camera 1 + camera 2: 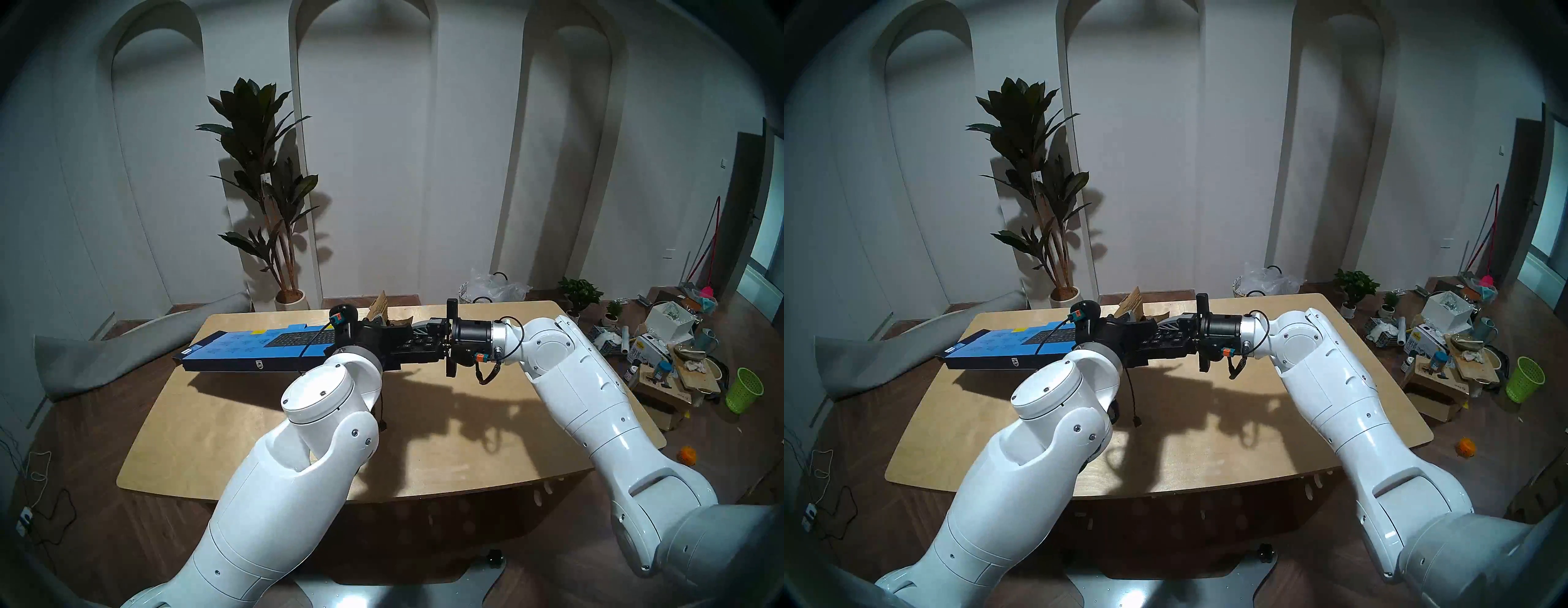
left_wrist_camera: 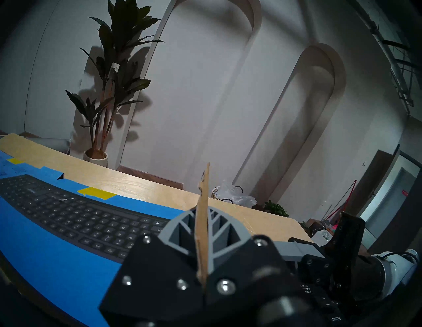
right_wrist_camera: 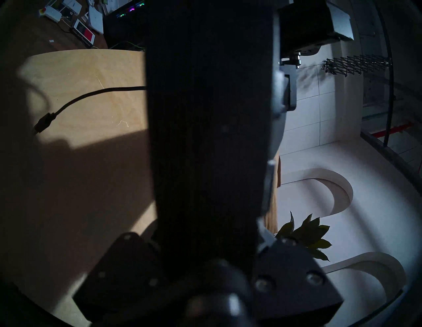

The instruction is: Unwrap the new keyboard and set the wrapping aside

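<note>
Over the tabletop [image 1: 466, 446], the blue box [image 1: 237, 348] hangs from the left tool [image 2: 202, 258], pinched shut on its brown flap [image 2: 203, 219]. The right tool [image 1: 424, 339], level and pointing left, clamps the keyboard [image 1: 413, 346] end protruding beside it. A straight, lengthwise pull looks best, with the dangling cable [image 3: 91, 96] kept clear.

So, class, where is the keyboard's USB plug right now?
In the head views, the plug dangles on its cable beside the left arm, below the box, over the table.
</note>
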Robot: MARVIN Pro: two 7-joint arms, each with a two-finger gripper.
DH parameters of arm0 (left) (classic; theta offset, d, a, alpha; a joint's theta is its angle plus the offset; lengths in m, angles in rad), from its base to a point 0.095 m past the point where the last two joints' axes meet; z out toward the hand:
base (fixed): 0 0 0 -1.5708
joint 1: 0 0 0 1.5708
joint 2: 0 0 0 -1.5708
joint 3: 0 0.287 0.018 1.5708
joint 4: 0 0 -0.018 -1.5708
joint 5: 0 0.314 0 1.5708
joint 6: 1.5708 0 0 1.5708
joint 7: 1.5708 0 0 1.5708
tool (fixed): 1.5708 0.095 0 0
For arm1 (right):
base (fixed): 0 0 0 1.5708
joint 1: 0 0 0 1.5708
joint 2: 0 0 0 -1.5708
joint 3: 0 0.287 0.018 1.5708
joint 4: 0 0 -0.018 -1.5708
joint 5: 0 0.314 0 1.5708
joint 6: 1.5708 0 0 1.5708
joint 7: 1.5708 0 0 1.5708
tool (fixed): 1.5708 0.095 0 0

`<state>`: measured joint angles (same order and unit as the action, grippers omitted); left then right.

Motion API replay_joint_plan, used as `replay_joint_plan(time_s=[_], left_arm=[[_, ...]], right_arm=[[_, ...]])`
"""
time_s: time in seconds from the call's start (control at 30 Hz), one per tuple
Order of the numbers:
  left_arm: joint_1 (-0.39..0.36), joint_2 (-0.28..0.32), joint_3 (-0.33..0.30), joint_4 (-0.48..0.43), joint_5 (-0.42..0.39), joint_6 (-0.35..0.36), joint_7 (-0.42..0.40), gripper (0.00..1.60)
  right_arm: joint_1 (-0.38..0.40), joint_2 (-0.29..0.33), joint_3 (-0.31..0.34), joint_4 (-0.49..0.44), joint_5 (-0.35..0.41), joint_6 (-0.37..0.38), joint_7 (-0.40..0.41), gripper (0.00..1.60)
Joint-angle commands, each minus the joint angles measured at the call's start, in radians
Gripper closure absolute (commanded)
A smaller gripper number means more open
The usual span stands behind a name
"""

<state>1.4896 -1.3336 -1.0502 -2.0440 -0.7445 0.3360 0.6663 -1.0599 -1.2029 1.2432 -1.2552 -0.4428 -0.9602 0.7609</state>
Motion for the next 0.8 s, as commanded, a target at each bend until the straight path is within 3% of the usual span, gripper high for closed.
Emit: replay_joint_plan(time_s=[0.0,0.2,0.23,0.77], left_arm=[[-0.008,0.015,0.014,-0.014,0.015,-0.016,-0.03,1.6],[-0.003,0.043,0.019,0.011,0.028,-0.028,-0.046,1.6],[-0.001,0.045,0.018,0.013,0.027,-0.028,-0.046,1.6],[0.011,0.096,0.023,0.054,0.034,-0.046,-0.108,1.6]], right_arm=[[-0.022,0.044,0.004,-0.109,0.073,0.0,-0.062,1.6],[-0.062,0.137,-0.001,-0.187,0.115,0.0,-0.049,1.6],[-0.051,0.147,-0.002,-0.163,0.118,0.0,-0.046,1.6],[-0.134,0.336,0.076,-0.326,0.228,0.0,-0.051,1.6]])
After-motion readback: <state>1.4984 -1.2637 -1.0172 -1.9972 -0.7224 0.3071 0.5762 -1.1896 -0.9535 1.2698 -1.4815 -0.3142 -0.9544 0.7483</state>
